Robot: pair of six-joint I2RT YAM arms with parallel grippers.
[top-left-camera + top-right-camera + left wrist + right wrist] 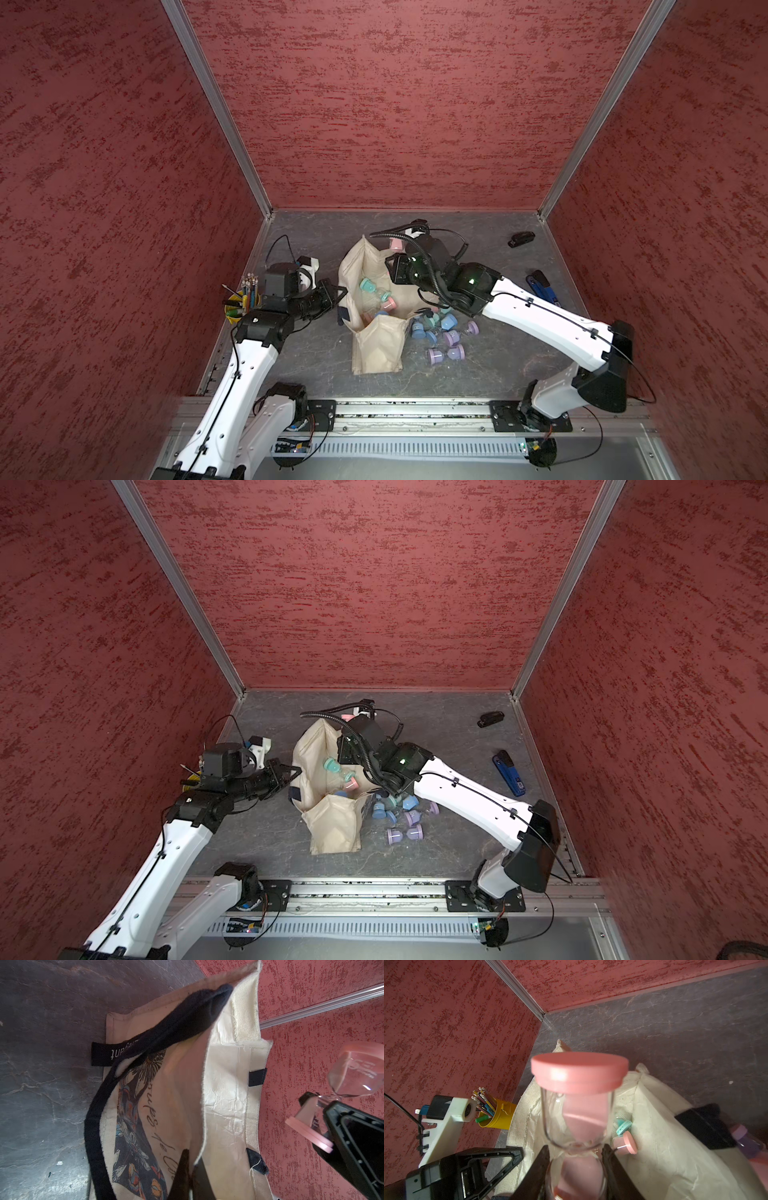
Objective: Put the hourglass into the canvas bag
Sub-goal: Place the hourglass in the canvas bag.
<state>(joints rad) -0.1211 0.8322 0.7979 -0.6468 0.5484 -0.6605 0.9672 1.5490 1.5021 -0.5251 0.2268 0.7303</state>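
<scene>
The cream canvas bag lies on the grey floor with its mouth held open, and it appears in both top views. My left gripper is shut on the bag's left rim, one finger inside and one outside the cloth, beside a navy strap. My right gripper is shut on a pink-capped glass hourglass at its waist. It holds the hourglass above the far part of the bag's opening. A teal hourglass, a pink one and a blue one lie inside the bag.
Several blue and purple hourglasses lie on the floor right of the bag, under my right arm. A yellow cup of pencils stands by the left wall. A black object and a blue tool lie at the right.
</scene>
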